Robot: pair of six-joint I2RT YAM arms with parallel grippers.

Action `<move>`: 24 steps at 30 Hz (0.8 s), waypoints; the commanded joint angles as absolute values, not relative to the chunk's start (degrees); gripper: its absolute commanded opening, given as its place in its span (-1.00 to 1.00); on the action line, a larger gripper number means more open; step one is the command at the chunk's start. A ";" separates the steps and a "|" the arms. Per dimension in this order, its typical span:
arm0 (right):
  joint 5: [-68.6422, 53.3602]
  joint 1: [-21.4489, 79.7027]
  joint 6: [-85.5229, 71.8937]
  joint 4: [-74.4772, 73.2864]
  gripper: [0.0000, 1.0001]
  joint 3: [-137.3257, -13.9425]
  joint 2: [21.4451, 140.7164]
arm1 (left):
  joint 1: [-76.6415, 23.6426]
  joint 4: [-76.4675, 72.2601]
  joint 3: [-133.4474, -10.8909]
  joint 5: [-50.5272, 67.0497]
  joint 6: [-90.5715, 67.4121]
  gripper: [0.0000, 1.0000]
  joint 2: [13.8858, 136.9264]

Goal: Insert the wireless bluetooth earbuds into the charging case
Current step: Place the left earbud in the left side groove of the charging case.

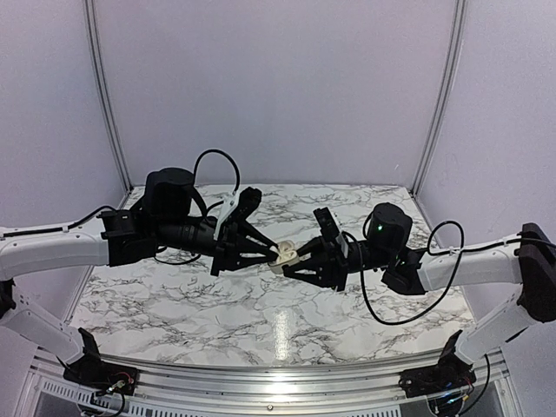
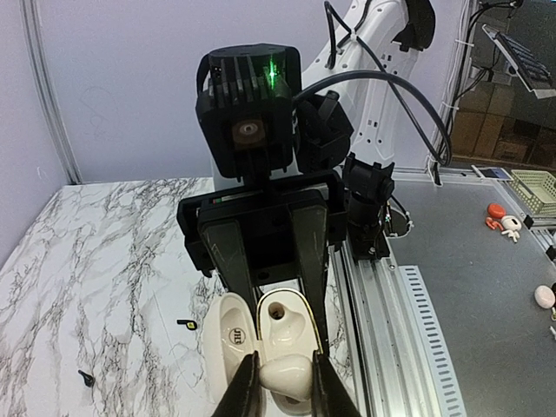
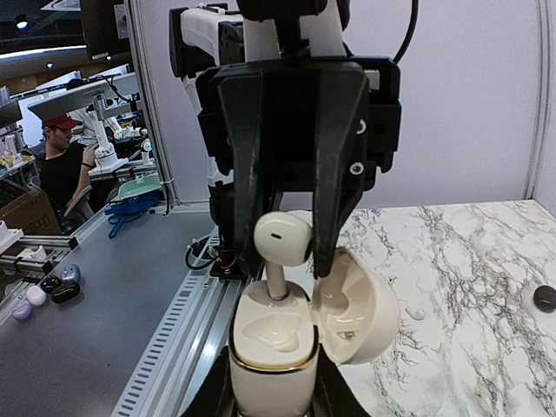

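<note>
While both arms meet mid-table in the top view, left gripper [image 1: 278, 251] holds an earbud and right gripper [image 1: 295, 263] holds the cream charging case [image 1: 287, 257]. Left wrist: its fingers pinch a cream earbud [image 2: 287, 375] over the open socket [image 2: 280, 314], lid [image 2: 233, 334] hinged aside. Right wrist: right fingers clamp the case body, earbud stem entering the socket. Best: hold stem vertical, press straight down, release only once seated.
</note>
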State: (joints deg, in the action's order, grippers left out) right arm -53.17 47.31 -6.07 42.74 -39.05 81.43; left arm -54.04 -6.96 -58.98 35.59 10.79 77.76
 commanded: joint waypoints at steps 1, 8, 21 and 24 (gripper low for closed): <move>-55.24 47.72 -6.98 47.53 -1.00 -39.70 79.72 | -53.53 -1.91 -59.50 35.99 11.85 -0.92 77.51; -56.16 47.65 -8.09 48.82 -1.00 -40.08 80.02 | -53.61 -0.42 -60.00 35.73 13.06 -0.80 78.12; -56.17 47.71 -8.88 49.97 -1.00 -39.81 80.99 | -53.76 -0.09 -60.77 32.65 12.93 -0.40 77.23; -55.85 47.64 -8.79 50.22 -1.00 -39.39 81.01 | -53.72 -0.09 -60.82 32.72 12.79 -0.34 76.93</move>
State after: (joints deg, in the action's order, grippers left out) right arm -53.30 47.20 -8.82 44.18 -39.03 81.43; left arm -54.22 -3.01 -59.94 35.92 12.75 77.62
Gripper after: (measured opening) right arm 0.228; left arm 0.315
